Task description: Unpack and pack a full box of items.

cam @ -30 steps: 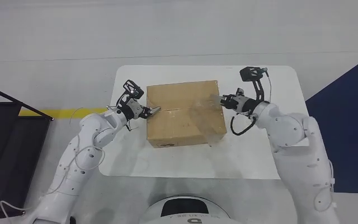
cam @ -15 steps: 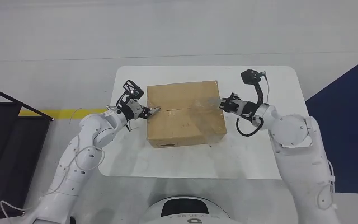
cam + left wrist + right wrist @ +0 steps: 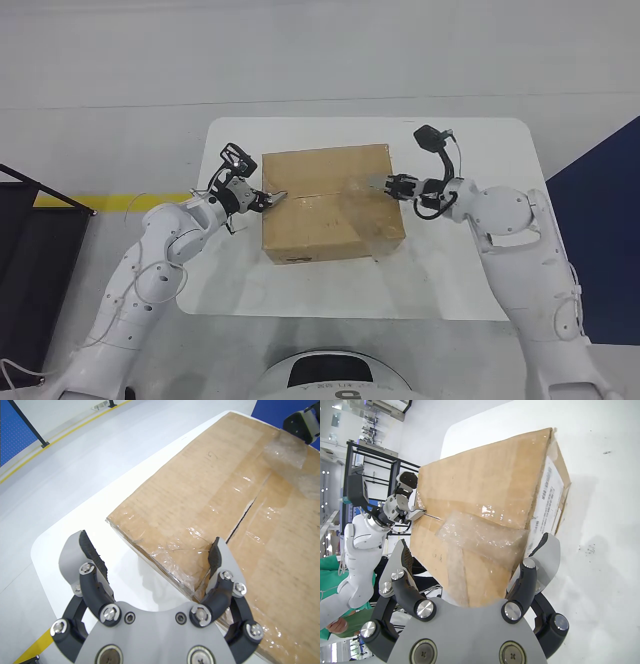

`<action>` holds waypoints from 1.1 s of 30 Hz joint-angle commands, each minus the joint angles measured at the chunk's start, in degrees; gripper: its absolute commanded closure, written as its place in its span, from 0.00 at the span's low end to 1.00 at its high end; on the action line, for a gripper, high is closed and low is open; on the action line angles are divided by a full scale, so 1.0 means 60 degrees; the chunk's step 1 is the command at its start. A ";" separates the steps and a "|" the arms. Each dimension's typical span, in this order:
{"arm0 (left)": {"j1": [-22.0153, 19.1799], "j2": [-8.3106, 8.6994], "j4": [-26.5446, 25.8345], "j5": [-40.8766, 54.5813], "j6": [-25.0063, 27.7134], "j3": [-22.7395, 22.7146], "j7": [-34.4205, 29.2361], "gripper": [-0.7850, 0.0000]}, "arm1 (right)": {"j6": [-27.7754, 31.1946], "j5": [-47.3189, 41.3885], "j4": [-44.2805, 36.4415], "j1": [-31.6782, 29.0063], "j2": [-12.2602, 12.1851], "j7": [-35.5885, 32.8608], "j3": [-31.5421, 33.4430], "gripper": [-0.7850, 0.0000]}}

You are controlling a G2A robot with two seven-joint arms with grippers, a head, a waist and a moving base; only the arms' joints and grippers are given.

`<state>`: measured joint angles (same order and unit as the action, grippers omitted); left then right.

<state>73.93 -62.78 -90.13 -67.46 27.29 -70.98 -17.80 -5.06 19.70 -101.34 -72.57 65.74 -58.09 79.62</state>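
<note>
1. The box point(image 3: 325, 200) sits in the middle of the white table point(image 3: 450, 285), at the centre of the top view. Its flaps are down and shut.
2. It is brown cardboard. The walls look stiff, but the flaps will likely bend if pushed. The task says it is full, so it is probably heavy and hard to slide or lift with one hand.
3. Clear tape point(image 3: 365, 200) runs over the slit point(image 3: 246, 512) between the two flaps. It looks shiny and slippery. A loose, crinkly bit sticks up near the right end of the box in the top view. It is thin and sticky and could rip.
4. The left gripper point(image 3: 270, 198) is at the left edge of the box in the top view. Its fingers are spread wide and hold nothing. One finger sits by the end of the slit.
5. The right gripper point(image 3: 380, 184) is at the right edge. Its fingers are spread too and hold nothing. The loose tape lies just in front of it.
6. The best place to grab looks like the loose tape end, with a tight pinch. After that, the flap edges by the slit are good to take.
</note>
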 commanded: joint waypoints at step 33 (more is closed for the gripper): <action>0.0000 0.0000 0.0000 0.0000 0.0000 0.0000 0.0000 0.00 | 0.0770 -0.0852 0.0295 0.0057 -0.0049 0.0861 -0.0736 0.00</action>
<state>73.93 -62.78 -90.13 -67.46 27.29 -70.98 -17.80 -0.70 14.96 -99.44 -72.30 65.45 -52.77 75.36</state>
